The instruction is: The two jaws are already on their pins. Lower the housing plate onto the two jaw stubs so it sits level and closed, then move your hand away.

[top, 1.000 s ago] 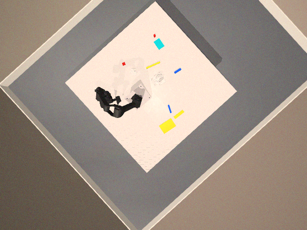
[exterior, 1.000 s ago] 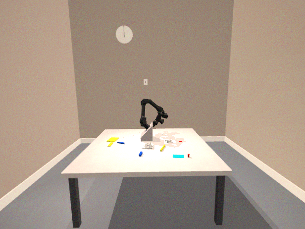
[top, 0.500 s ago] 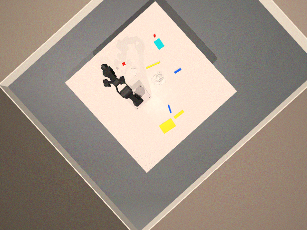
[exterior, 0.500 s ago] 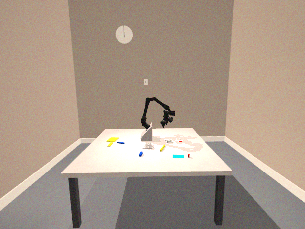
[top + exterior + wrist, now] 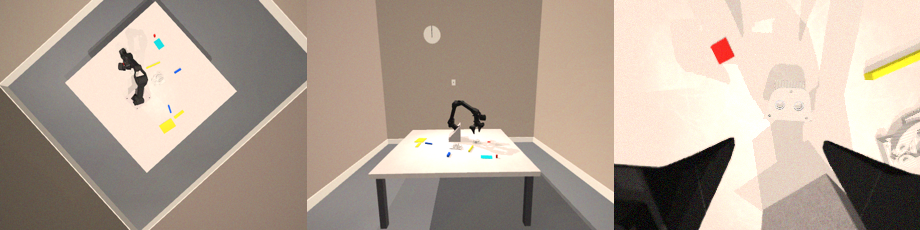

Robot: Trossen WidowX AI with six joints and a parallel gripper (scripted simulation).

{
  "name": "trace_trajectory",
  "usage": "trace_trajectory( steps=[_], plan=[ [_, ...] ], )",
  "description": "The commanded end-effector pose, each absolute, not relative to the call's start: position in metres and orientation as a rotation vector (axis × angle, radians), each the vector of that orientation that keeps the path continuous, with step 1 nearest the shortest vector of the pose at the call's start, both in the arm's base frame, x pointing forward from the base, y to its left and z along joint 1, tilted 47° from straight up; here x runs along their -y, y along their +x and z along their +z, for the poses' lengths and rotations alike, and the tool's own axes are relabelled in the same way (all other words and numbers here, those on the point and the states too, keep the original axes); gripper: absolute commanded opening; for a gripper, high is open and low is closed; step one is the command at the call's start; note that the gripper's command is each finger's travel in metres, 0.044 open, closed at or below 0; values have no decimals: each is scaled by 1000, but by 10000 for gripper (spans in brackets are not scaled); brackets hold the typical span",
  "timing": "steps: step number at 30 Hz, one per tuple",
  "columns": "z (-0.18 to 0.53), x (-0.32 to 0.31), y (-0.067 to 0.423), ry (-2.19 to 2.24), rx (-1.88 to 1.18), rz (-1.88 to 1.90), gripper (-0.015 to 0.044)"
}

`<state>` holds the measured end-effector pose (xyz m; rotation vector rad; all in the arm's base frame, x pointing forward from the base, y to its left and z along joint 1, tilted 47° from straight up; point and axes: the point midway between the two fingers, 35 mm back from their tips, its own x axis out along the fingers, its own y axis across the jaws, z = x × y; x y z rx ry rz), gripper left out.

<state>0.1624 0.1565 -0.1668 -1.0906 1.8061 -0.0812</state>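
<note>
A pale plate-like part [image 5: 477, 141] [image 5: 790, 111], apparently the housing plate, lies on the table with two round features showing. In the top view the arm mostly hides it. The pale jaw assembly [image 5: 158, 78] [image 5: 456, 146] [image 5: 904, 145] stands apart from it, cut off at the right edge of the wrist view; its jaw details are too small to tell. My gripper [image 5: 476, 132] [image 5: 778, 143] is open and empty, pointing down above the table near the pale plate-like part.
A yellow bar [image 5: 153, 65] [image 5: 470, 148] [image 5: 894, 65] lies near the jaw assembly. A red block [image 5: 489, 142] [image 5: 722, 50] lies beyond the plate-like part. A cyan plate [image 5: 159, 44] [image 5: 486, 157], a blue bar [image 5: 177, 70] [image 5: 448, 154] and a yellow plate [image 5: 167, 126] [image 5: 420, 140] lie farther off.
</note>
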Motion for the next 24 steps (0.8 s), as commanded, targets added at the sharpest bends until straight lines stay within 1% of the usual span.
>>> trace_trajectory(
  steps=[1, 6, 10, 24],
  plan=[
    [-168, -149, 184, -1102, -1761, -115, 440],
    [-170, -146, 184, -1102, -1761, -115, 440],
    [-193, -119, 180, -1103, -1761, -117, 440],
    [-193, -119, 180, -1103, -1761, -117, 440]
  ],
)
